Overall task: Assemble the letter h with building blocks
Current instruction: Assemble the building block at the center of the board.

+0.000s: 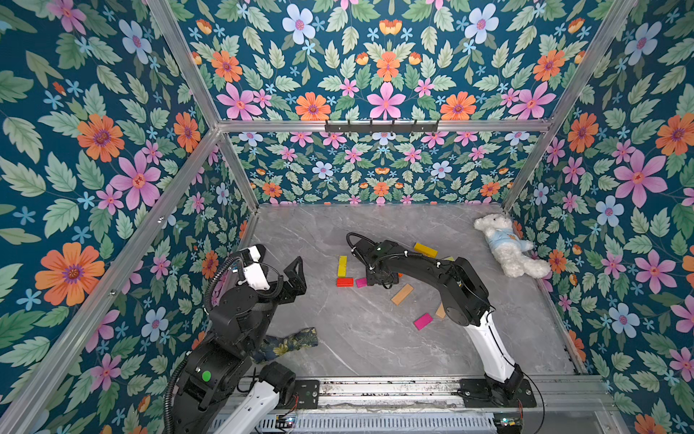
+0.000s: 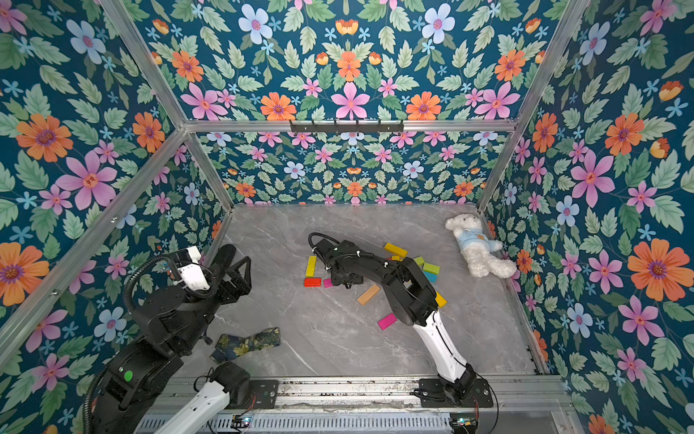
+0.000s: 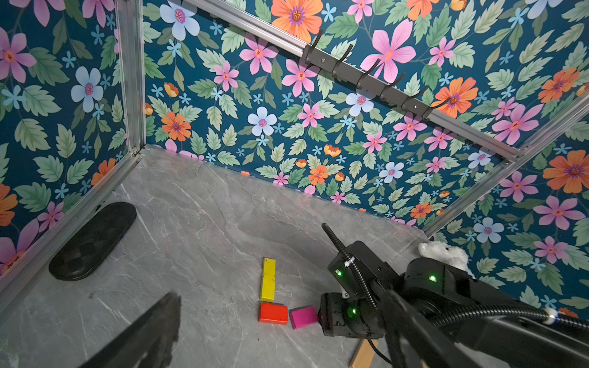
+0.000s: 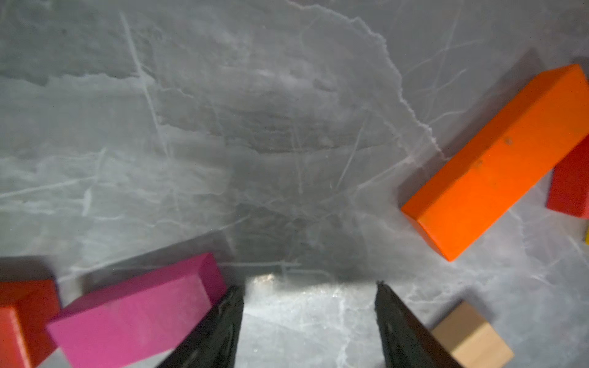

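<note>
Near the middle of the table (image 1: 349, 349), both top views show a yellow block (image 1: 342, 265) lying far-to-near, a red block (image 1: 344, 282) at its near end and a pink block (image 1: 361, 282) just right of the red. The right gripper (image 1: 381, 280) sits low beside the pink block. The left gripper (image 1: 296, 276) hangs well to the left, away from every piece. Spare blocks lie loose to the right: a plain wood block (image 1: 402, 294), a second pink block (image 1: 423, 321) and a green block (image 2: 431, 268).

From the left wrist, the three placed pieces form an L with the pink one slightly skewed. The left gripper's fingers (image 3: 153, 328) stand wide apart and empty.

From the right wrist, the right gripper's jaws are spread over bare table, pinching nothing. The pink block lies against or just beside the outside of one finger, and an orange block (image 4: 497, 159) lies apart.

I judge the stem and crossbar begun, with the second leg and the squaring-up left to do.
</note>
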